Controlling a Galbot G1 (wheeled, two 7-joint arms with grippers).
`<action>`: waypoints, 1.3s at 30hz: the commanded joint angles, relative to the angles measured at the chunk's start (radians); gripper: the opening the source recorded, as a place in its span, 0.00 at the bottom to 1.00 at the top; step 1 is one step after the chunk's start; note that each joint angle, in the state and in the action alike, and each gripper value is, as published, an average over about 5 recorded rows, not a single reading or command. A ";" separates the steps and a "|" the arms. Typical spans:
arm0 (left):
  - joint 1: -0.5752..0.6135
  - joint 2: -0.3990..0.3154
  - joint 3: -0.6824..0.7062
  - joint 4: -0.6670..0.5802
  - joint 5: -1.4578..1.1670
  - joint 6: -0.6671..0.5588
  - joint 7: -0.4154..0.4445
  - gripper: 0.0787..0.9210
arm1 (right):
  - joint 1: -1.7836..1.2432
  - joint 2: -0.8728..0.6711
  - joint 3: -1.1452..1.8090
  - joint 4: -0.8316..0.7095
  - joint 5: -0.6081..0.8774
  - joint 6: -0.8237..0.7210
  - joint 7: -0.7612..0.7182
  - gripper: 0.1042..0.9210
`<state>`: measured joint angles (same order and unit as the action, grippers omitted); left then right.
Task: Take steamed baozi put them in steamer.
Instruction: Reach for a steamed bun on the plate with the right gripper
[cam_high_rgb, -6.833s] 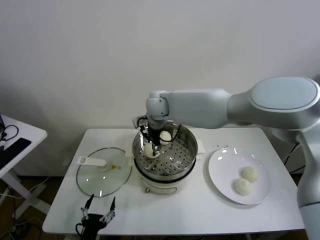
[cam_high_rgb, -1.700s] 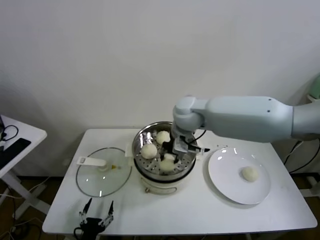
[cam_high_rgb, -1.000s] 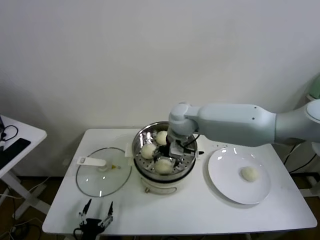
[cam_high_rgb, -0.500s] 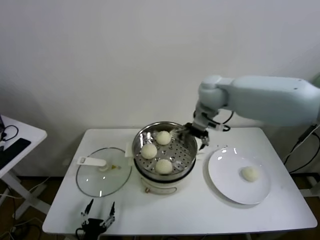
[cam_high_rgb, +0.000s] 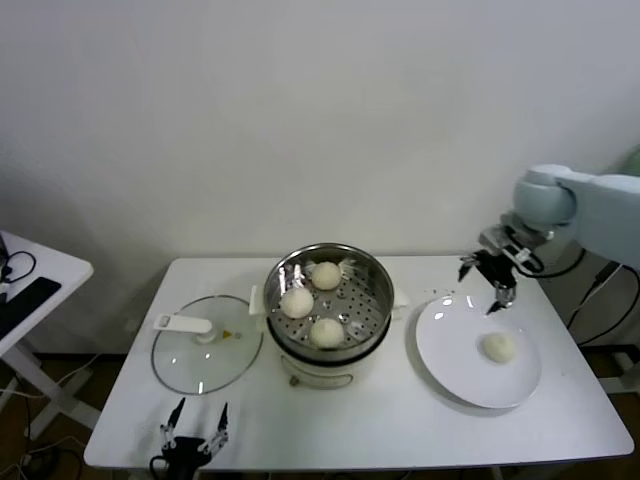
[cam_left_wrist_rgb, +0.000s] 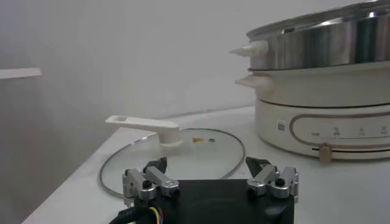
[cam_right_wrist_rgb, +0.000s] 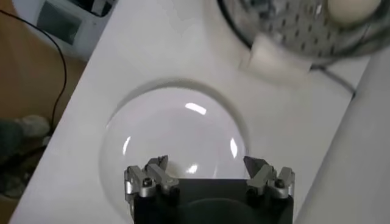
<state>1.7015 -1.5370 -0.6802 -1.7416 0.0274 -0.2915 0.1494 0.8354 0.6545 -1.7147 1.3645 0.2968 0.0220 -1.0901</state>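
— Baozi count: where do they sit?
— Three steamed baozi (cam_high_rgb: 312, 302) lie on the perforated floor of the steamer (cam_high_rgb: 372, 276), set in a loose triangle and apart from one another. A fourth bun (cam_high_rgb: 498, 346) rests alone on the round white plate (cam_high_rgb: 450, 352) to the steamer's right.

— And the right gripper (cam_high_rgb: 484, 280)?
— It hangs above the plate's far rim, near the lone bun but not touching it. Its fingers (cam_right_wrist_rgb: 151, 175) are spread wide with nothing between them; its wrist view shows the plate below and part of the steamer with a bun in it.

— Is it directly over the bun?
— Hard to say; from the head view it looks offset toward the plate's back edge.

— The left gripper (cam_high_rgb: 194, 430)?
— Parked low at the table's (cam_high_rgb: 400, 420) near edge, in front of the glass lid (cam_high_rgb: 205, 350). Its fingers (cam_left_wrist_rgb: 149, 181) stand apart and hold nothing.

— The lid?
— Flat on the table just left of the steamer, its white handle (cam_high_rgb: 183, 323) pointing away from the pot.

— The steamer's base?
— A cream electric pot (cam_left_wrist_rgb: 323, 125), the steel basket seated on top.
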 joint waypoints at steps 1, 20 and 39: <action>0.004 -0.001 -0.006 -0.006 -0.015 -0.004 0.001 0.88 | -0.394 -0.167 0.297 -0.145 -0.173 -0.098 0.020 0.88; 0.019 -0.002 -0.012 -0.003 -0.004 -0.013 0.001 0.88 | -0.741 -0.098 0.645 -0.282 -0.285 -0.103 0.071 0.88; 0.012 0.000 -0.019 0.007 -0.003 -0.019 -0.002 0.88 | -0.781 -0.018 0.693 -0.348 -0.295 -0.093 0.083 0.84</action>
<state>1.7158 -1.5374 -0.6985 -1.7360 0.0239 -0.3092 0.1482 0.0997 0.6121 -1.0684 1.0493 0.0145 -0.0734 -1.0145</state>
